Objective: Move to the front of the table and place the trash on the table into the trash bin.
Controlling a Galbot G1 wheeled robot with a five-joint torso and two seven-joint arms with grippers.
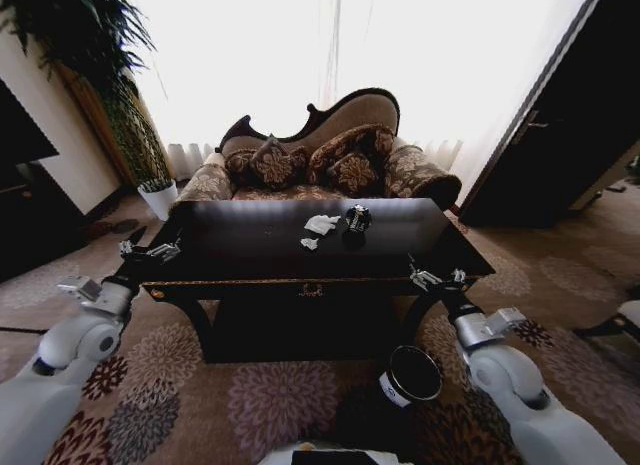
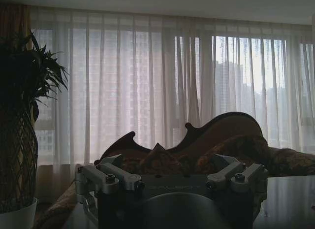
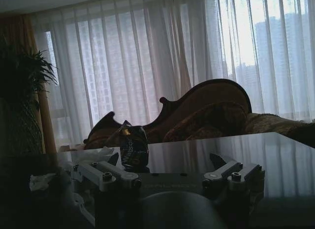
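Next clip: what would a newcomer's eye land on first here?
First, the dark glossy table in the middle of the head view, with the trash of white paper wads and a dark shiny lump near its centre, before a patterned sofa and bright curtains. Then the two open claws, left claw and right claw, raised at the table's front corners, and the black trash bin on the carpet below.

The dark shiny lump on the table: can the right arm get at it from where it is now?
Probably yes. The right gripper hangs open at the table's front right edge, and bare tabletop separates it from the dark lump.
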